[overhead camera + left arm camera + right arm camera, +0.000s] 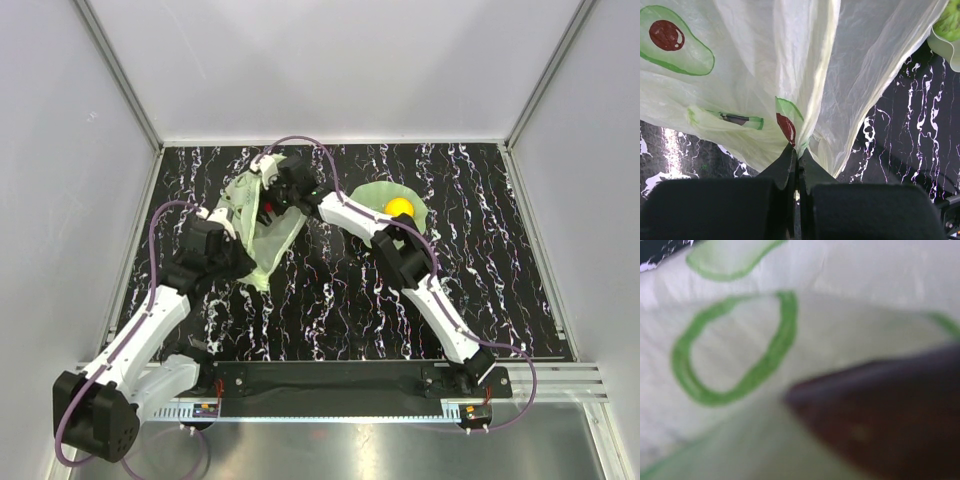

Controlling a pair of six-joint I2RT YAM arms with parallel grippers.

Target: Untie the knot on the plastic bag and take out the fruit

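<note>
— How's the left gripper (797, 150)?
— Pressed together, pinching a fold of the plastic bag (765, 75), which spreads out ahead of it.
— And the right gripper (283, 190)?
— Against the bag; spread wide. A yellow fruit (400, 207) sits in the green dish (375, 192) to its right.

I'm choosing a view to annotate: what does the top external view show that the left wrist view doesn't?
Only top external: the left arm and right arm whole, and the yellow fruit. Only left wrist: the left gripper shut on a fold of the plastic bag, and its avocado print. Both: the bag and the black marbled table.
</note>
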